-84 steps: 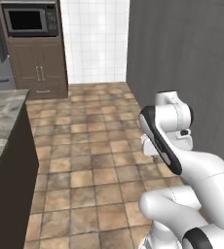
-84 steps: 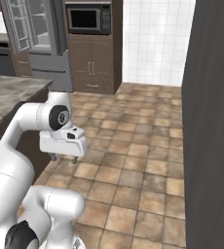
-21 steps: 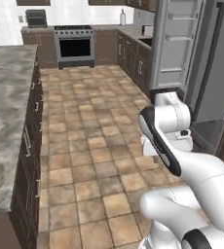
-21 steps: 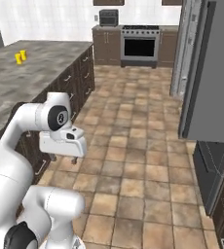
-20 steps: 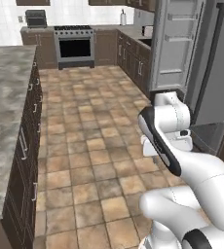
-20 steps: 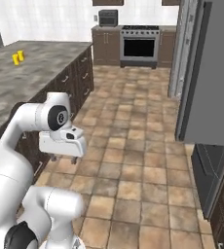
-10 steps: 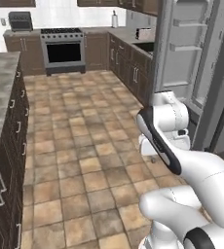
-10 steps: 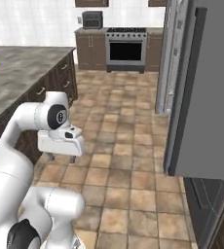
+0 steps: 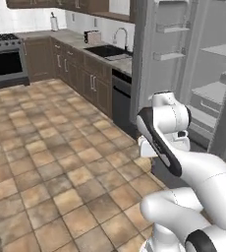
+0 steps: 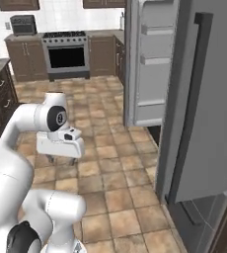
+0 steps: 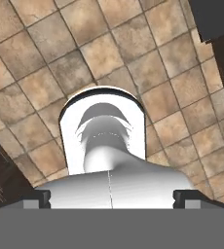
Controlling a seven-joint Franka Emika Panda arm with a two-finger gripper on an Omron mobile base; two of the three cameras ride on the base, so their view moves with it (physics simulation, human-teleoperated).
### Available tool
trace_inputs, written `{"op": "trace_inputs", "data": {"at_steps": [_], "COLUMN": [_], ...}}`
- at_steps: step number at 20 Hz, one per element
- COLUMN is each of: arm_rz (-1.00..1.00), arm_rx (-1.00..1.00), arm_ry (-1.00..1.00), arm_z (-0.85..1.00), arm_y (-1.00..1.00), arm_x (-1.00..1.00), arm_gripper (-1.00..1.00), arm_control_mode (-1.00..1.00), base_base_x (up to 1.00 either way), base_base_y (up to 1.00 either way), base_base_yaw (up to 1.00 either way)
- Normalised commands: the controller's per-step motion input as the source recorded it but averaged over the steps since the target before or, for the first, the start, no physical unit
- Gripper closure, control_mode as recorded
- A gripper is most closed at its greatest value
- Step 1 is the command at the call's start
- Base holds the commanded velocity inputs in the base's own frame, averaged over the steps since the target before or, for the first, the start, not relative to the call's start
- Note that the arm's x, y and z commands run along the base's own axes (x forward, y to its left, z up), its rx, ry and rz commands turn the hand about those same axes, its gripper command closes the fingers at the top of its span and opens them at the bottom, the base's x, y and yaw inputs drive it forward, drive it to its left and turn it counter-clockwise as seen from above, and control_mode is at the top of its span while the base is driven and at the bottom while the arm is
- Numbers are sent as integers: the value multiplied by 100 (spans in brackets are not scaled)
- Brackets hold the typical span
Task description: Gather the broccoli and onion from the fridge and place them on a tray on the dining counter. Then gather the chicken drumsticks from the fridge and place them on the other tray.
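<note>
The fridge [image 9: 203, 64] is seen at two o'clock in the left base view, its doors swung open and pale shelves shown inside; in the right base view its grey door with a long dark handle [image 10: 187, 106] stands at three o'clock. The tool [image 10: 60, 146] is held folded low over the tiled floor [image 9: 46, 162], released and spread wide, with nothing grasped. A stove [image 10: 66, 52] is seen at eleven o'clock, a sink [image 9: 107, 50] at twelve.
</note>
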Motion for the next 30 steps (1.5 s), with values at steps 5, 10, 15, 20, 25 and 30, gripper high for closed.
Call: {"op": "trace_inputs", "data": {"at_steps": [5, 10, 15, 20, 25, 30], "arm_rz": [0, 0, 0, 0, 0, 0], "arm_rx": [0, 0, 0, 0, 0, 0], "arm_ry": [0, 0, 0, 0, 0, 0], "arm_z": [0, 0, 0, 0, 0, 0], "arm_y": [0, 0, 0, 0, 0, 0], "arm_x": [0, 0, 0, 0, 0, 0], "arm_gripper": [-100, -100, -100, -100, -100, -100], "arm_control_mode": [100, 100, 100, 100, 100, 100], "base_base_x": [18, 62, 75, 36, 27, 69], "base_base_y": [66, 42, 40, 34, -6, 51], "base_base_yaw": [-61, -77, -41, -43, -46, -51]}}
